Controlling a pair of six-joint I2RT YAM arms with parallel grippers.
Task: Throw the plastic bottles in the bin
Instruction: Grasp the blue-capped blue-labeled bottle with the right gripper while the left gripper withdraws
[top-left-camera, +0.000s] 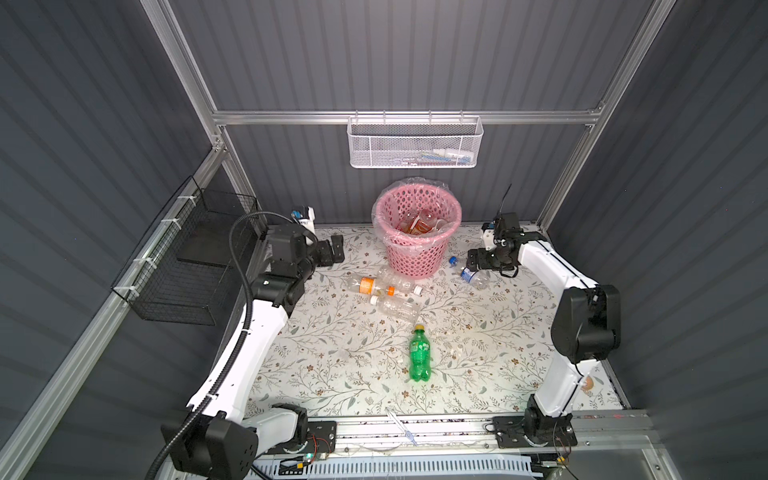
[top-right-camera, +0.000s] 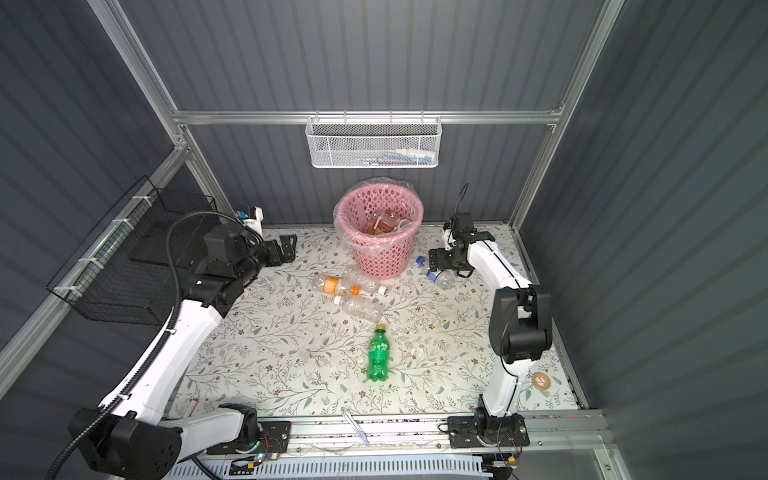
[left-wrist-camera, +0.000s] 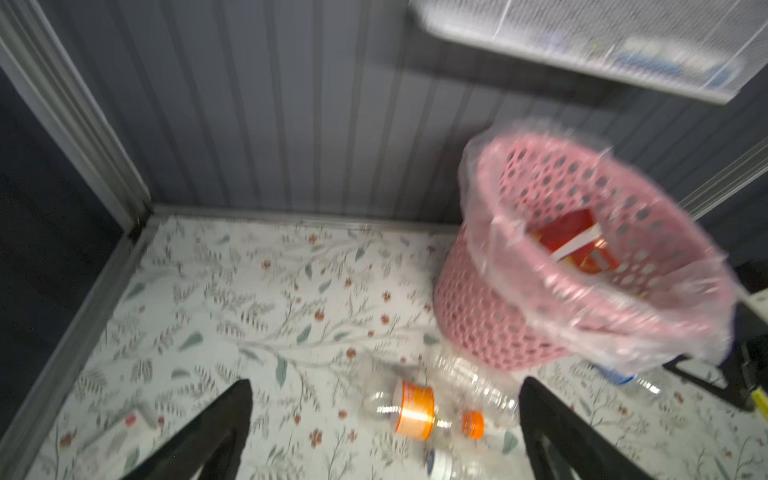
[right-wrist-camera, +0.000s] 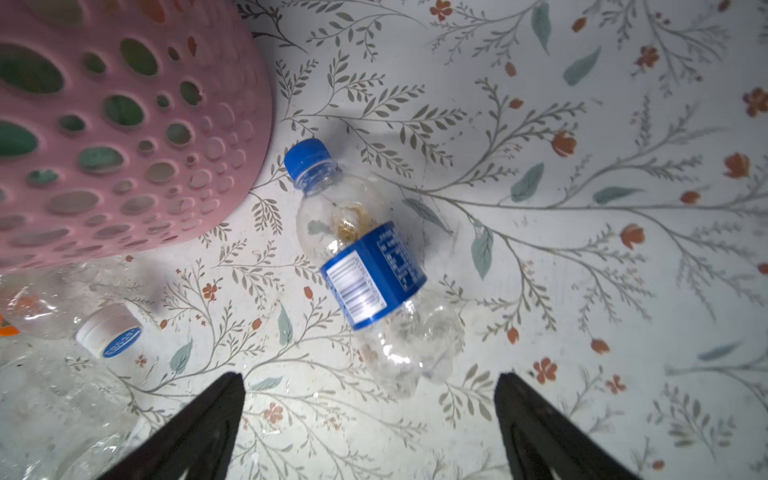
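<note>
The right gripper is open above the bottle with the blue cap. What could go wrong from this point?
1. The blue-cap bottle lies slanted close beside the bin, and the right gripper lines up only with its crumpled base end, so the grip may slip.
2. The clear bottles lie bunched in front of the bin. Taking one with the open left gripper may roll the others away.

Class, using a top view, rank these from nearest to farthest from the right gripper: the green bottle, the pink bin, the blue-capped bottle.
1. blue-capped bottle, lying right by the open right gripper.
2. pink bin, standing a little to the gripper's left, at the back.
3. green bottle, lying well toward the front, near the middle.
</note>
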